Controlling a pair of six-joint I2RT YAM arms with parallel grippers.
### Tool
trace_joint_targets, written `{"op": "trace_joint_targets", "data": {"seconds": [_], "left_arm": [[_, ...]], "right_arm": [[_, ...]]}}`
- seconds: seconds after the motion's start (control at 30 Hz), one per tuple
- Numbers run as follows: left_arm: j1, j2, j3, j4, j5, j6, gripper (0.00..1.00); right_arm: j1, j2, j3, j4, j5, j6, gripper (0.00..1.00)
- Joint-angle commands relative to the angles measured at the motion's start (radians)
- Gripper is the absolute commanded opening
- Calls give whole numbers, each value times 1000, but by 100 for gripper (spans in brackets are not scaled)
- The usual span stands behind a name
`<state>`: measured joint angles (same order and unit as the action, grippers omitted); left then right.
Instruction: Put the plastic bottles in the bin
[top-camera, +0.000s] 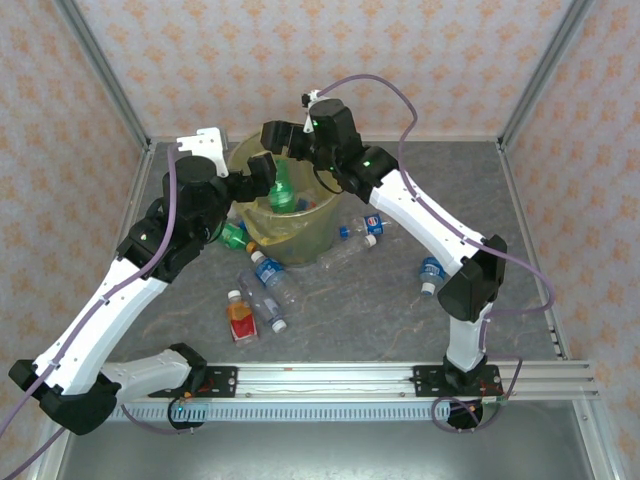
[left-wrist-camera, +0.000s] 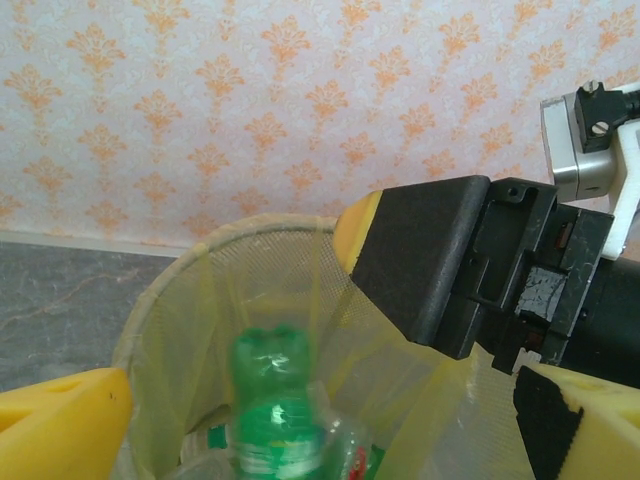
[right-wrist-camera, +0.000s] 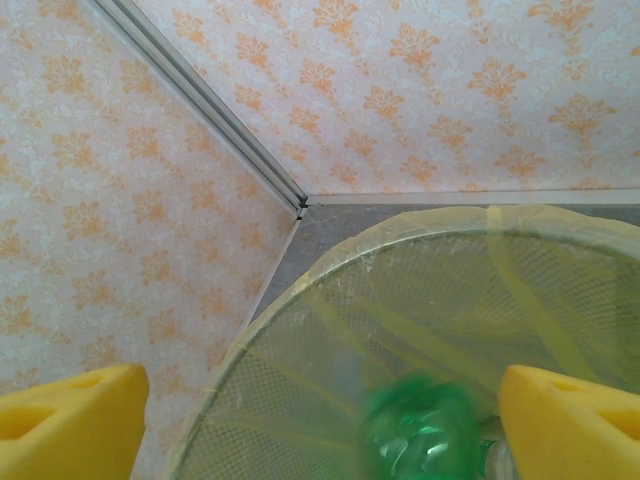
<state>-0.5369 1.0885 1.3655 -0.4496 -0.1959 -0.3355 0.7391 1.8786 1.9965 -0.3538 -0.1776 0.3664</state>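
**Both grippers spread wide over the bin, a green bottle between them**

Seen from above, the bin (top-camera: 300, 240), lined with a translucent yellow bag, stands at the far middle of the grey table (top-camera: 400, 320). Both arms reach to its mouth. The left gripper (top-camera: 255, 178) is at the left rim and the right gripper (top-camera: 297, 152) at the far rim, the two close together. A green bottle (top-camera: 283, 190) sits within the bin's mouth, just beside both.

In the left wrist view the left gripper (left-wrist-camera: 325, 400) has its jaws wide apart, with its yellow fingers (left-wrist-camera: 60, 425) at the bottom corners. Neither touches the green bottle (left-wrist-camera: 275, 400), which shows blurred inside the bin (left-wrist-camera: 160, 300). A black finger of the right gripper hangs over the rim on the right.

In the right wrist view the right gripper (right-wrist-camera: 324, 410) is likewise wide open. The blurred green bottle (right-wrist-camera: 420, 435) lies inside the bin (right-wrist-camera: 300, 290), nearer the right-hand finger and not gripped.

More bottles lie on the table:
- A small green bottle (top-camera: 235, 235) is against the bin's left foot.
- Two white-capped clear bottles (top-camera: 272, 275) are near the front of the bin.
- A red-labelled bottle (top-camera: 241, 318) lies nearer the arm bases.
- A blue-labelled bottle (top-camera: 362, 228) and a clear bottle (top-camera: 345, 250) lie right of the bin.
- A blue bottle (top-camera: 432, 272) lies beside the right arm's elbow
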Motion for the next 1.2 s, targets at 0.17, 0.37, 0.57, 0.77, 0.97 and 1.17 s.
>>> {"op": "trace_joint_targets", "data": {"seconds": [0.17, 0.37, 0.57, 0.77, 0.97, 1.17], "left_arm": [[34, -27, -21, 3, -25, -29, 99], [124, -51, -52, -11, 6, -67, 99], [240, -60, -92, -42, 30, -120, 99], [361, -26, -135, -84, 95, -186, 99], [546, -9, -255, -51, 289, -281, 99], [688, 17, -384, -38, 448, -356, 99]], "right_arm": [[6, -51, -2, -13, 91, -21, 92], [6, -88, -31, -11, 144, -29, 94], [6, -140, -95, 17, 176, -27, 98], [6, -179, -138, 23, 187, -23, 100], [6, -228, -176, 32, 211, -29, 100], [6, -270, -213, 33, 241, -31, 100]]}}
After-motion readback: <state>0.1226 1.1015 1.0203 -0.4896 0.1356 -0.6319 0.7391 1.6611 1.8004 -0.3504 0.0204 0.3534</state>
